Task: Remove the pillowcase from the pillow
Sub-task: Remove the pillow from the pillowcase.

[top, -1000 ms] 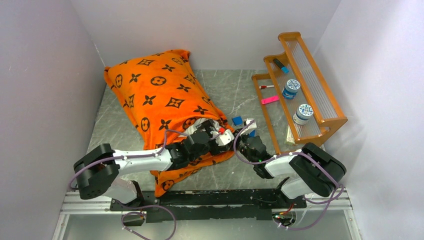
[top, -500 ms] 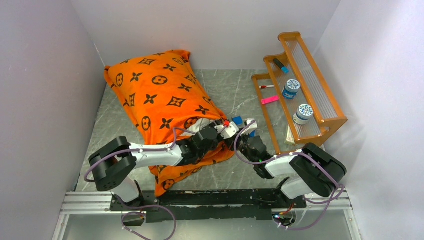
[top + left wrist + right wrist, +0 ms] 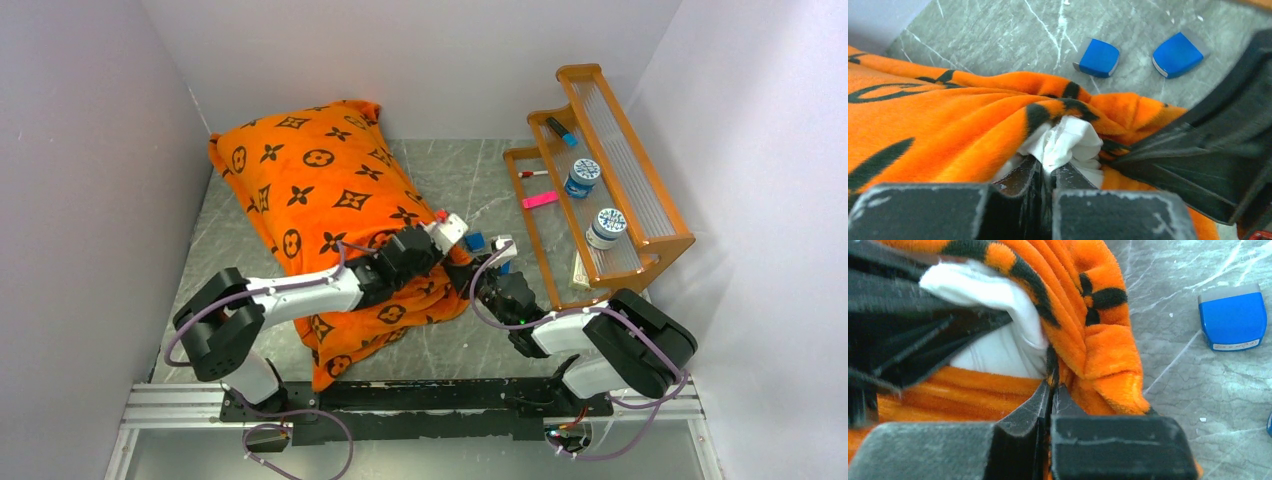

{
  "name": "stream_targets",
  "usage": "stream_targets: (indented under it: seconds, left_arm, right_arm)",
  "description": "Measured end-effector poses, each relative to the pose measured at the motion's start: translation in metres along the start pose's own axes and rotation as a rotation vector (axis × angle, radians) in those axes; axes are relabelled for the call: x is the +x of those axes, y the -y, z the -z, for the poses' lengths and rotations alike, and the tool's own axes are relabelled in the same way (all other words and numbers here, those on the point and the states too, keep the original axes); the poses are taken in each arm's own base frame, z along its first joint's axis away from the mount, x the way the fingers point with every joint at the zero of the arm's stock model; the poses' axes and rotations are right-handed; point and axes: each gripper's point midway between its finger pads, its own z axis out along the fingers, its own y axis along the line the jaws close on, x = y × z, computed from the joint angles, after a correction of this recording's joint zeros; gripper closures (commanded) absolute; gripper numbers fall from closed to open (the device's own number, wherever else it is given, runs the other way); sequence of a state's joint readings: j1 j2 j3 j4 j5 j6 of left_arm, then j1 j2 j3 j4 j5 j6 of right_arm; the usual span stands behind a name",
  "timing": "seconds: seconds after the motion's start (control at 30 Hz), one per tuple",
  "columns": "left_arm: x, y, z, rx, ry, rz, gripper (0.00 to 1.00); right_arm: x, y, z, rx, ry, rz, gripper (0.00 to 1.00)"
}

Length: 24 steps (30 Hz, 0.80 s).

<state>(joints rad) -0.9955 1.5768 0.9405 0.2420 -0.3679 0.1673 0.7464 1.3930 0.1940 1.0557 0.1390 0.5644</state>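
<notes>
Left tool tight on pillow, right tool tight on pillowcase, both arms low, outstretched.

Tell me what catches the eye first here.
The bright orange pillowcase with dark motifs covers the table's left half. At its near right corner the left gripper, jaws shut, pinches the white pillow poking out, while the right gripper nips the orange hem. A tiered rack stands right.

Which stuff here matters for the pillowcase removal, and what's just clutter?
Job:
- pillowcase
- pillow, white corner showing
- left gripper, shut on the pillow
- right gripper, shut on the pillowcase edge

Lying about:
- blue blocks
- wooden rack
- jars
- pink tag
- marker
</notes>
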Motion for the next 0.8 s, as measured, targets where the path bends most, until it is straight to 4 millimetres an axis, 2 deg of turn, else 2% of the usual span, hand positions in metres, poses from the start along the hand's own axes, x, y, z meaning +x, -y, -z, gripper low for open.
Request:
stream_targets:
  seconds: [0.13,0.3,0.6,0.8]
  left_arm:
    - [-0.007,-0.024,0.001,0.053,-0.017,0.165,0.95]
    - [-0.018,-0.041,0.012,0.145,-0.044,0.330,0.95]
    - [-0.026,-0.072,0.044,0.261,-0.061,0.578,0.95]
    - [-0.034,-0.086,0.065,0.284,-0.047,0.651,0.95]
  right_arm:
    - [-0.006,-0.002,-0.001,-0.001,0.026,-0.011,1.00]
    - [-0.018,-0.009,0.000,-0.014,0.067,-0.033,1.00]
    - [-0.024,-0.024,-0.004,-0.051,0.085,-0.075,1.00]
    - [-0.029,-0.033,-0.006,-0.079,0.096,-0.111,1.00]
